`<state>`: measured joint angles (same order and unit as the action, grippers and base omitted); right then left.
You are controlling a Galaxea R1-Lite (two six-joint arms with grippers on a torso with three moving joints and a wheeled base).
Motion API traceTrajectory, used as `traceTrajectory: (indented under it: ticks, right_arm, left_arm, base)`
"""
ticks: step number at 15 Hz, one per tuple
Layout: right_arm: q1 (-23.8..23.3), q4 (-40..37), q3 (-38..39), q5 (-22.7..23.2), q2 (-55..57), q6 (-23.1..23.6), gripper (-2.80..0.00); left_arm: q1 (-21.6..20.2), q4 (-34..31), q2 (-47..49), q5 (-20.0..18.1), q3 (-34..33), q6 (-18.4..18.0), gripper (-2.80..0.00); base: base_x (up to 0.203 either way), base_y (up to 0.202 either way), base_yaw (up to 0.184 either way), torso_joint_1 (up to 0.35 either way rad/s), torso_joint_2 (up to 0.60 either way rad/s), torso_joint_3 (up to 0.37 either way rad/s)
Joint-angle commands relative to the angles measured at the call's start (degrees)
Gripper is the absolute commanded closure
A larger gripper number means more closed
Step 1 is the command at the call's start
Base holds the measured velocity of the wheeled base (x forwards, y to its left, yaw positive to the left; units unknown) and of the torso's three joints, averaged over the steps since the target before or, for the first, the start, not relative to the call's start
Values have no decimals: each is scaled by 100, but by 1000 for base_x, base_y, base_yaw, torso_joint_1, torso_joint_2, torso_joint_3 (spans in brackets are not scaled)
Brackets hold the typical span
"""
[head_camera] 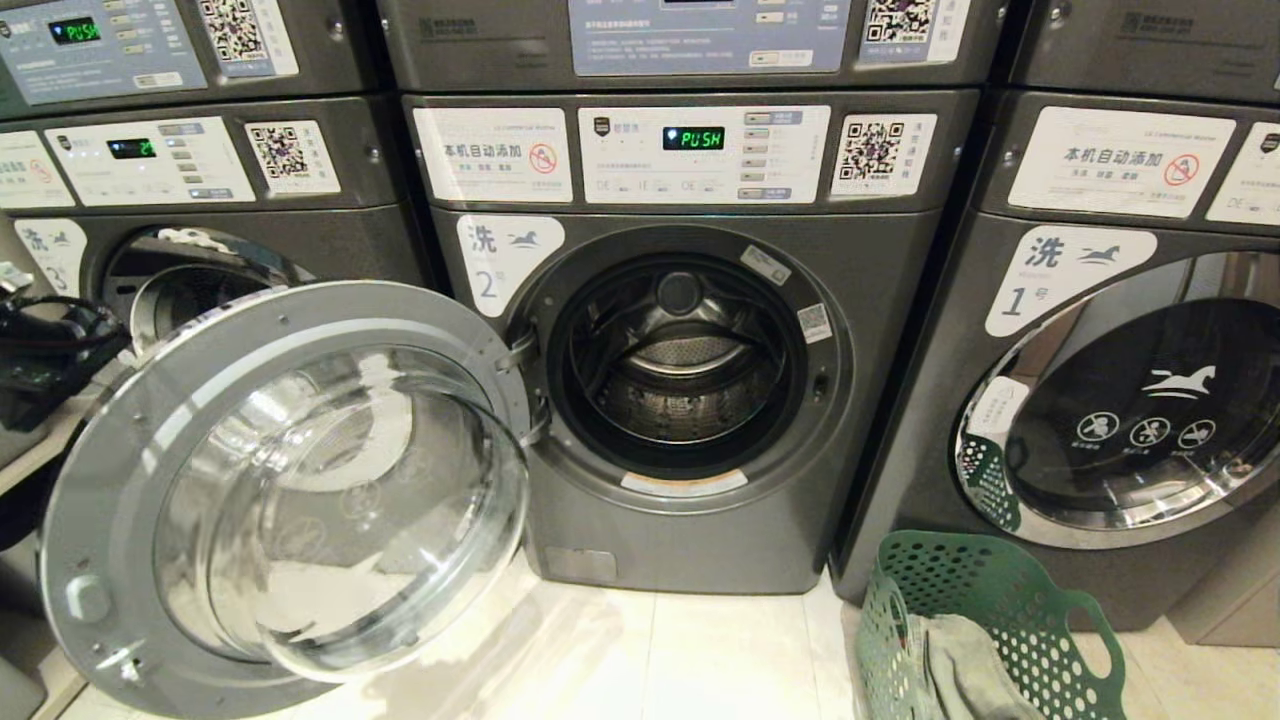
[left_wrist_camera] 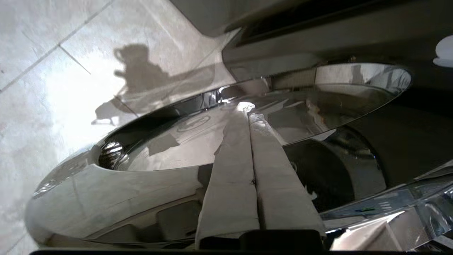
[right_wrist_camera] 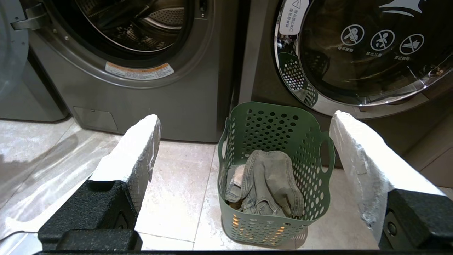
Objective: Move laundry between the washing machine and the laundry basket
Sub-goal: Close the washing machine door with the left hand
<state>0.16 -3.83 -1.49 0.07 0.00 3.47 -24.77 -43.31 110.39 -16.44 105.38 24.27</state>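
Head view: washing machine [head_camera: 690,370] centre, door [head_camera: 290,490] swung wide, drum bare. Laundry basket [right_wrist_camera: 276,170] on floor right, denim garment [right_wrist_camera: 269,187] inside. My left gripper [left_wrist_camera: 247,109] pressed together beside door rim. My right gripper [right_wrist_camera: 244,141] spread apart, hovering before basket.

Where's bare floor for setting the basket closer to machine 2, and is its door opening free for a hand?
Bare tile lies in front of machine 2, between its swung-open door and the green basket. The drum mouth is unobstructed and looks empty. It is tight at the left, where the door crowds the floor, and at the right by machine 1.
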Motion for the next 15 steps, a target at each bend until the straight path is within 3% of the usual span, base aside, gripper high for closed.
traceTrajectory:
  ticks: [1, 3, 6, 7, 9, 13, 15]
  right_arm:
    - [2, -4, -1, 1, 9, 4, -280]
    - [2, -4, -1, 2, 9, 13, -280]
    - [2, -4, -1, 2, 9, -4, -280]
    - [2, -4, -1, 2, 9, -13, -280]
    - [2, 5, -1, 10, 9, 4, -280]
    - [2, -26, -47, 106, 9, 199, -280]
    - [-3, -205, -526, -35, 113, 429, -280]
  left_arm:
    - [112, -804, -423, -236, -19, 23, 0]
    - [632, -1733, -917, -506, -252, 58, 0]
    - [1816, -1865, -1466, -587, -901, 309, 0]
    - [2246, -1780, -1574, -591, -1022, 536, 0]
    - [2943, -1153, -1796, -482, -1153, 1443, 0]
    - [3002, -631, -2168, 589, -1112, 1527, 0]
    - [3010, -261, -2431, 990, -1189, 1120, 0]
  base:
    - [0, 0, 0, 0, 0, 0]
    - [0, 0, 0, 0, 0, 0]
    - [0, 0, 0, 0, 0, 0]
    - [0, 0, 0, 0, 0, 0]
    - [0, 0, 0, 0, 0, 0]
    - [0, 0, 0, 0, 0, 0]
    - [0, 0, 0, 0, 0, 0]
